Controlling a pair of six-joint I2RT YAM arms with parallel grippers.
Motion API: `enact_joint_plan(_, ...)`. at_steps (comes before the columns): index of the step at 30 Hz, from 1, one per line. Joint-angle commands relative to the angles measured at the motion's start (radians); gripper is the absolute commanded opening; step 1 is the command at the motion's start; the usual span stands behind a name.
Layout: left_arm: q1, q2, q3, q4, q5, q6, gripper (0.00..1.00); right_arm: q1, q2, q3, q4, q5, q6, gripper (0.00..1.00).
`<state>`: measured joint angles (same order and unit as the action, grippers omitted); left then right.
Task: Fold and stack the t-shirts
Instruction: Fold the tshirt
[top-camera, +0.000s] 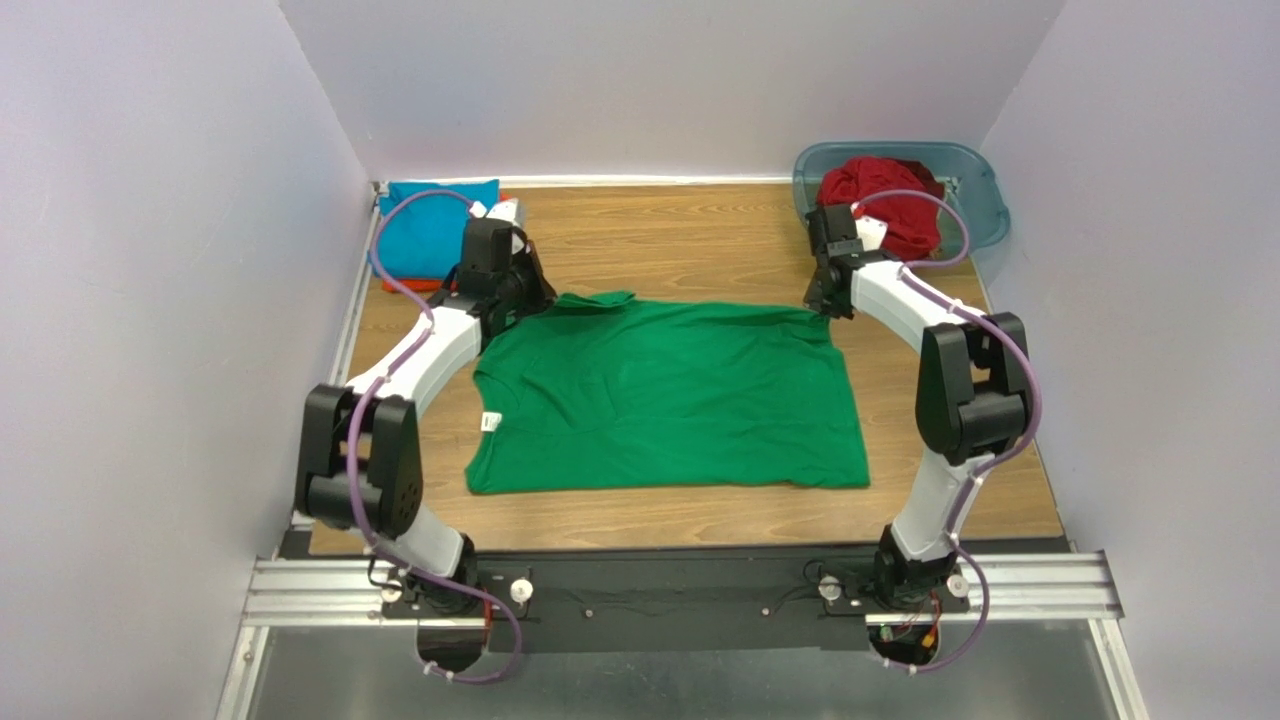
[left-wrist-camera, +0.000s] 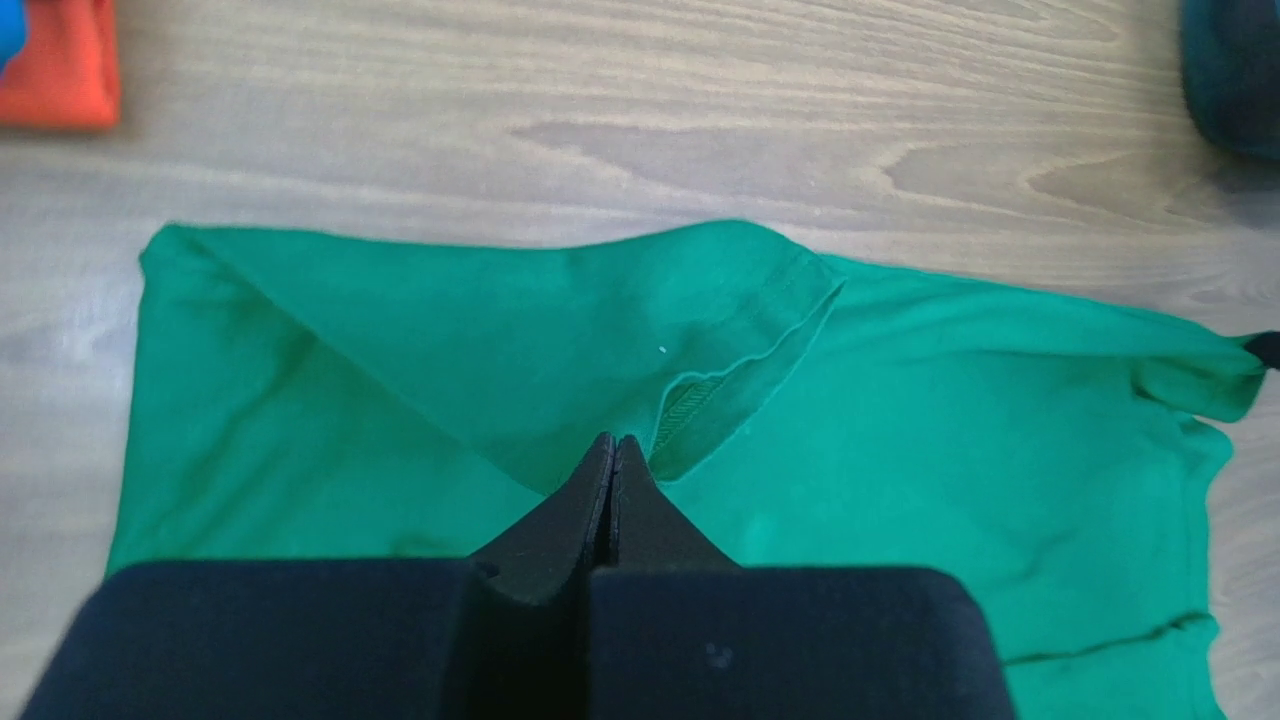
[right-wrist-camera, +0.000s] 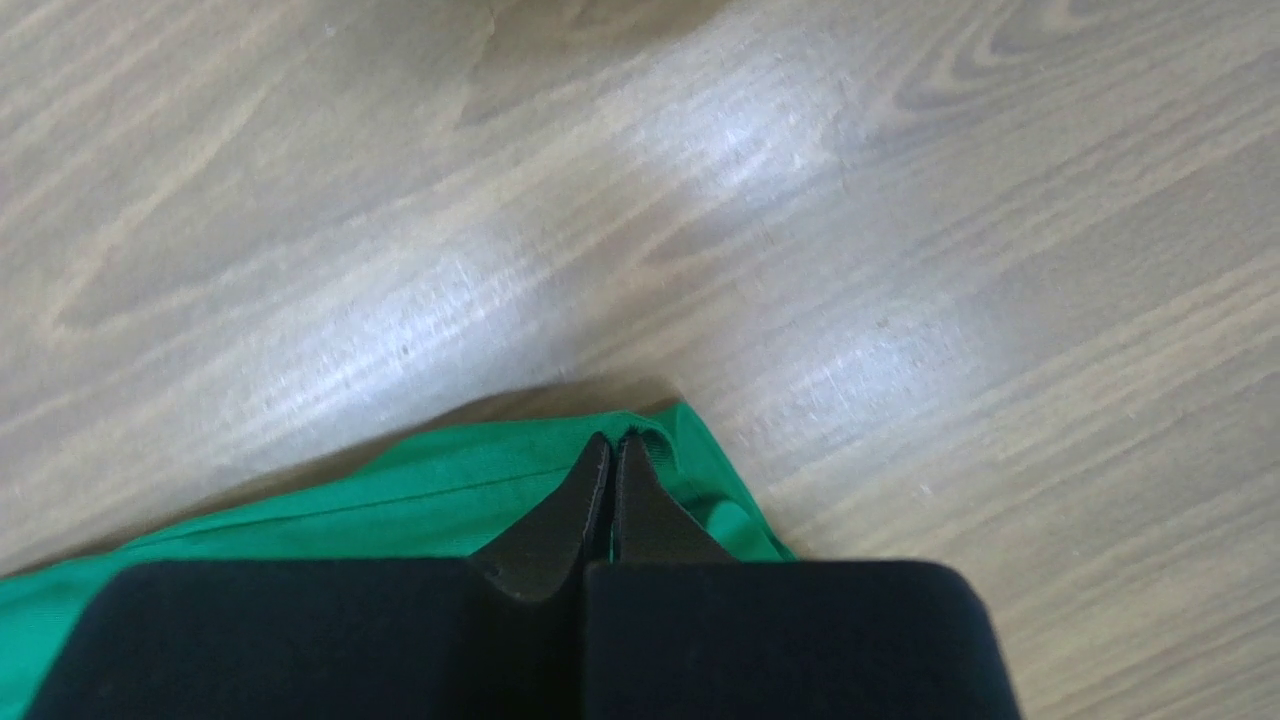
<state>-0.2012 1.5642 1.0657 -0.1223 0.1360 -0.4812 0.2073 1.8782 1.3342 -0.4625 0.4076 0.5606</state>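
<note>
Your left end effector (left-wrist-camera: 612, 444) was pinched tight on the green shirt (top-camera: 669, 398) at its folded edge; your right end effector (right-wrist-camera: 615, 443) was clamped on a corner, the cloth spread on the table (top-camera: 676, 240) between both.

No text, brand, number or sign can be read in any of the views. The only candidate is a small white tag (top-camera: 489, 422) lying at the left edge of the green t-shirt (top-camera: 669, 393) in the top view. It is too small there to tell whether anything is printed on it. Both wrist views show plain green cloth and bare wood grain of the worktop (right-wrist-camera: 902, 225), with no lettering.
</note>
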Motion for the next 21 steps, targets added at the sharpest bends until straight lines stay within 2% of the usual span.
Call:
enact_joint_plan(1,-0.009,-0.130,-0.067,0.026,-0.033,-0.040,0.00,-0.006,-0.071,-0.067,0.028,-0.015,-0.033,0.01)
enact_joint_plan(11,-0.009,-0.363,-0.214,-0.039,-0.022,-0.112,0.00,-0.005,-0.195,-0.147,0.027,-0.064,-0.071,0.01)
enact_joint_plan(21,-0.009,-0.524,-0.285,-0.129,-0.013,-0.131,0.00,-0.005,-0.243,-0.182,0.027,-0.062,-0.093,0.01)
